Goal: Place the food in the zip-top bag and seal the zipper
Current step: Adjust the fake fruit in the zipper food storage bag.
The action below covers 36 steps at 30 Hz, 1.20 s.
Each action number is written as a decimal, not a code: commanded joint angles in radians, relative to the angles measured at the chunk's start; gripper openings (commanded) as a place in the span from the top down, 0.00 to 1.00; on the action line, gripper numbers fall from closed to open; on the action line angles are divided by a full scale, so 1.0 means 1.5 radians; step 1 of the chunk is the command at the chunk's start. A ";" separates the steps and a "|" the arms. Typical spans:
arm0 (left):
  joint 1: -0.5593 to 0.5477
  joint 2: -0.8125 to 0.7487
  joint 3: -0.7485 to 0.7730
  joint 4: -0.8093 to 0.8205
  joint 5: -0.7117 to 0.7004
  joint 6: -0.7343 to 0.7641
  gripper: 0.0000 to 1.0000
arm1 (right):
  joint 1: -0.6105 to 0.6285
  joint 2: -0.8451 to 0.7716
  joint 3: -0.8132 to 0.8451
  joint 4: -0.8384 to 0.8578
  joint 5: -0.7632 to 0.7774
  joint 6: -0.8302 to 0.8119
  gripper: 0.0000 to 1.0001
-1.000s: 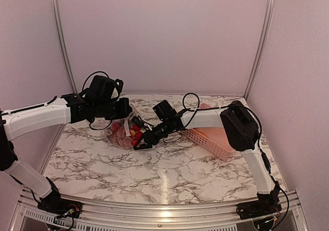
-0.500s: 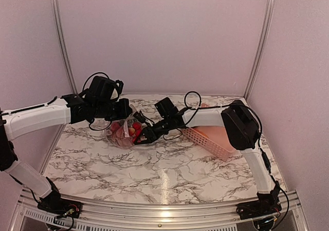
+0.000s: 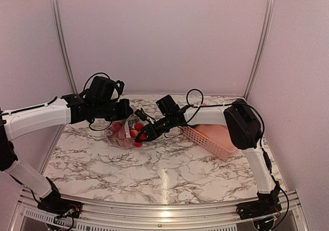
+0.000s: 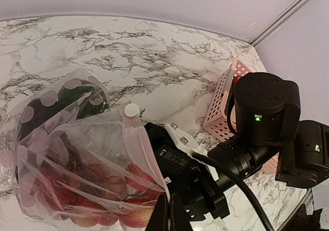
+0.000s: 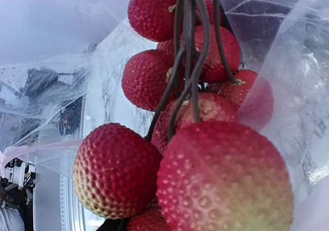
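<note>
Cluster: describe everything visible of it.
The cluster is a bunch of round red balls with pebbled, plastic-looking skin, some fading to yellow-green at one end, joined by thin dark stems. It sits at the mouth of the clear bag, with film on either side of it, right at the tip of the right gripper; whether that gripper grips it cannot be told.

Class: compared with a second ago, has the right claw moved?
Yes. Against the pink basket, the right claw edged toward the back wall.

Red fruit cluster [image 5: 205, 154], pink basket [image 3: 205, 138], grey-veined white table [image 3: 154, 172]
</note>
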 commanded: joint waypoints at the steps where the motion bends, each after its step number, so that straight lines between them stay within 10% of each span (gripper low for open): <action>1: 0.002 0.006 -0.003 -0.018 0.026 0.015 1.00 | -0.008 -0.098 -0.016 -0.065 0.081 -0.042 0.83; 18: -0.046 0.020 0.033 0.014 0.078 0.035 1.00 | 0.008 -0.074 0.175 -0.159 0.116 -0.032 0.86; 36: -0.044 -0.034 -0.025 -0.042 -0.142 -0.028 1.00 | 0.026 -0.169 0.117 -0.221 0.357 -0.119 0.72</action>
